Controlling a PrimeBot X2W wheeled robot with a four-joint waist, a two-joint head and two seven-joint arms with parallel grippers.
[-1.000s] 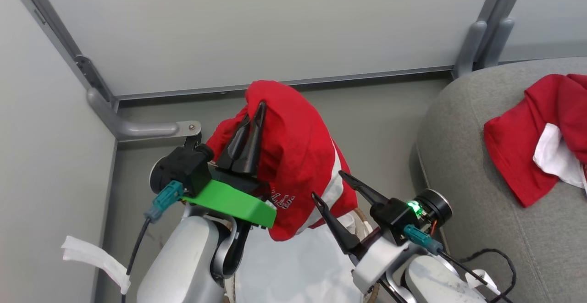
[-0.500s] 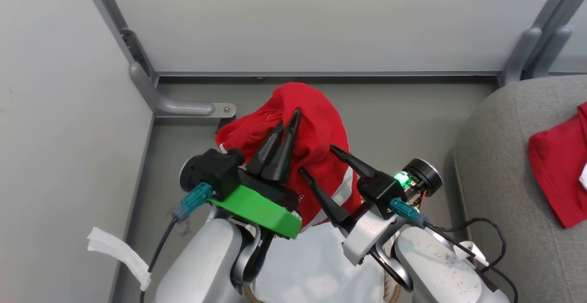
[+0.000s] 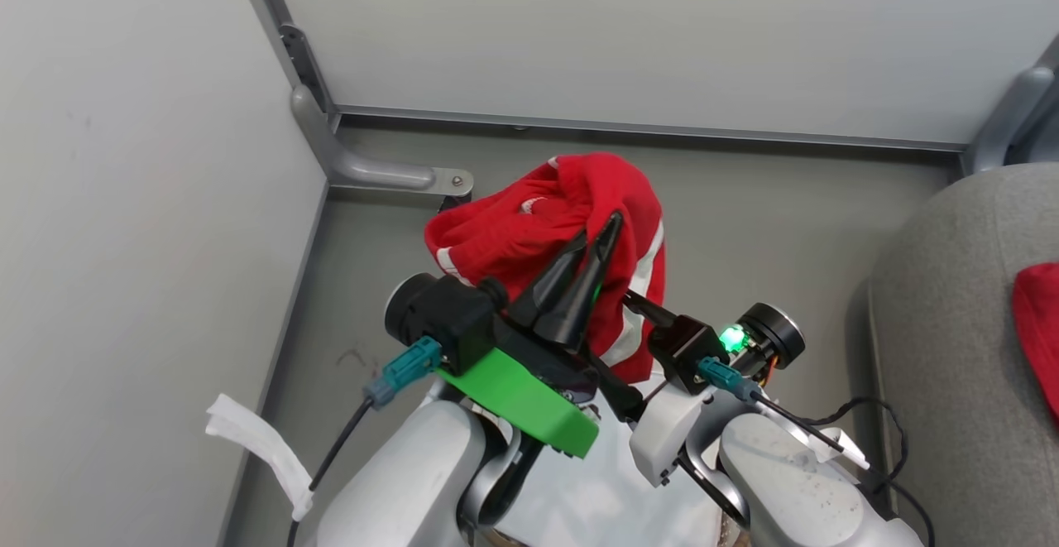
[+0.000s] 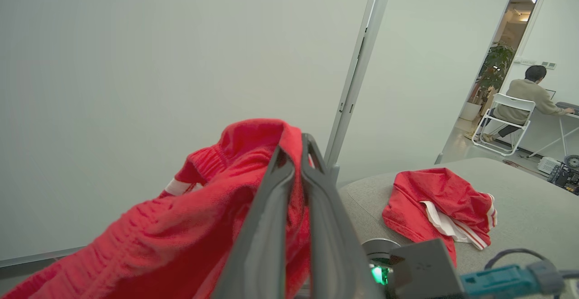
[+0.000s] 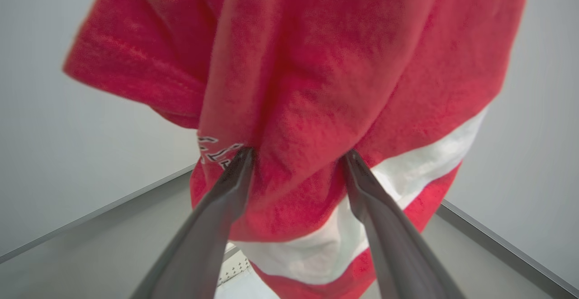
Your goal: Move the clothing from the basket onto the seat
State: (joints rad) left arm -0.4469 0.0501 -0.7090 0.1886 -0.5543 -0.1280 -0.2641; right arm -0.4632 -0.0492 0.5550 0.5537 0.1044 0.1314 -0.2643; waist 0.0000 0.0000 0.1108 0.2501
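Above the floor (image 3: 786, 224), centre: red sports garment (image 3: 538, 216), pinched by the left gripper (image 3: 597, 228). Right gripper (image 5: 296, 154) is held spread, tips at the hanging cloth. At right, second red garment (image 4: 434, 195) is laid on grey seat (image 4: 520, 208).

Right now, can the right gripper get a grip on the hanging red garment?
Likely yes. The right gripper is open, its fingers either side of a fold of the red garment, which hangs from the shut left gripper; nothing lies between.
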